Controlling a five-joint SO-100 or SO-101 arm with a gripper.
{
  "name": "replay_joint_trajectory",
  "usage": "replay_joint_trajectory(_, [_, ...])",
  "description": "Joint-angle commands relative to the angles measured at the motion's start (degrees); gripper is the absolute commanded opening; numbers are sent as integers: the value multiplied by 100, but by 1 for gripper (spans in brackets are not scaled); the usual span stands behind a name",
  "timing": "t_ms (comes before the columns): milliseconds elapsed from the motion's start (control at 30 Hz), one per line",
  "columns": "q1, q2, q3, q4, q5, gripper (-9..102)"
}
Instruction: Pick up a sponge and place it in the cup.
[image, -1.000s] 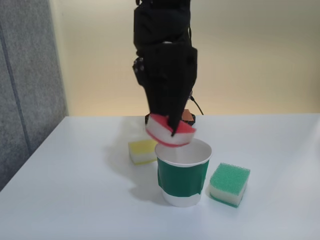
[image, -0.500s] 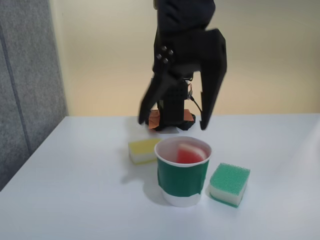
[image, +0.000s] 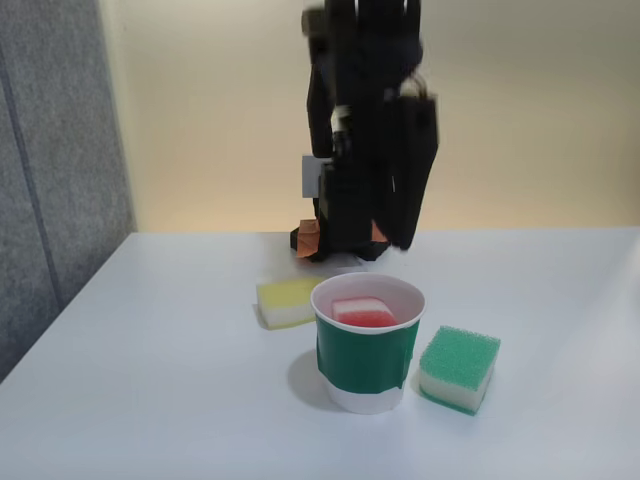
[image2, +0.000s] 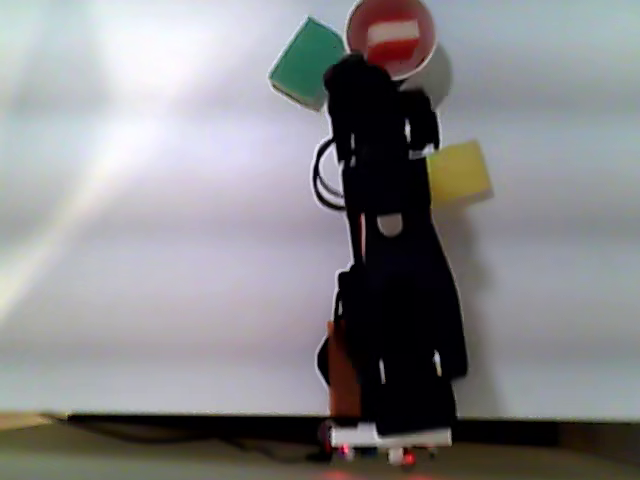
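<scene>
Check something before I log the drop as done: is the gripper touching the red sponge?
Apart. In the fixed view the gripper hangs behind the cup, with bare counter between it and the sponge lying inside the cup.

A white counter (image: 150, 400) carries two loose sponges. In the fixed view, a green-topped sponge (image: 459, 368) with a pale base sits at about four o'clock from the counter's middle, slightly turned so one corner faces the camera. A pale yellow sponge (image: 289, 301) lies flat at about ten o'clock from the green one, well apart from it. A grey fabric panel (image: 50, 180) stands at nine o'clock, and a cream wall (image: 530, 110) fills twelve o'clock. In the other view, the green-topped sponge (image2: 303, 64) sits at eleven o'clock from the yellow one (image2: 459, 172).
</scene>
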Motion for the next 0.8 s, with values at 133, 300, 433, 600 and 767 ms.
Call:
replay_joint_trajectory(133, [853,2936,2681,-519,615,0])
replay_joint_trajectory(300, [1143,4676,3437,606,1916,0])
replay_joint_trajectory(433, [1266,4685,3437,1327,2408,0])
replay_joint_trajectory(600, [967,4693,3428,2276,2399,2])
replay_joint_trajectory(767, [949,4693,3428,2276,2408,6])
